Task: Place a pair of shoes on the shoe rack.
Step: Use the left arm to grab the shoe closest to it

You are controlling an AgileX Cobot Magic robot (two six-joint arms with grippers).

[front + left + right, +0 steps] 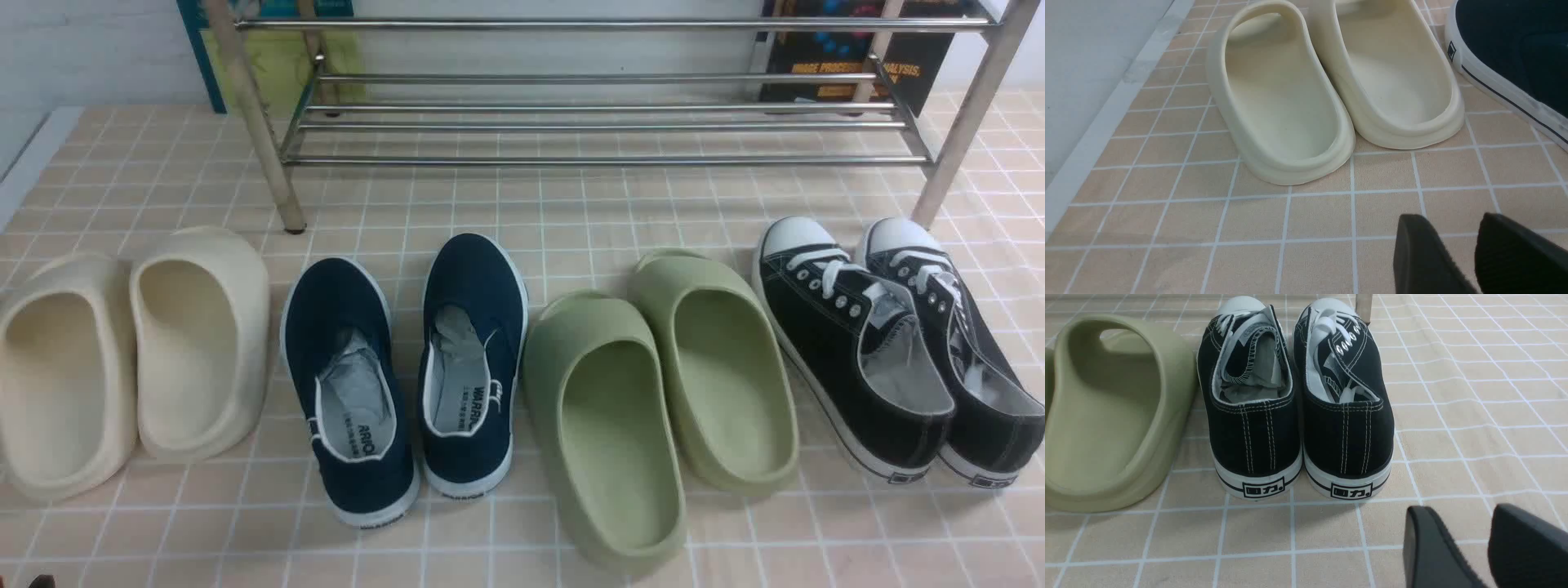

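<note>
Front: rack (604, 159) at the floor's (571, 212) far edge, no shoes on it. Navy shoes (469, 359) side by side mid-floor, heels toward the robot, likely for a heel grab; cream slides (200, 343) and green slides (718, 367) flank them.
Left wrist: left gripper (1451, 222) low behind the cream slides, fingers spread, empty.
Right wrist: right gripper (1457, 514) behind black sneakers (1257, 428), fingers spread, empty.

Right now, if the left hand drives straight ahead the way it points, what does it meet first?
Probably the heel rim of the cream slide nearest the navy shoe. The left hand lines up near the gap between them; depth is unclear, so it might slip between.
</note>
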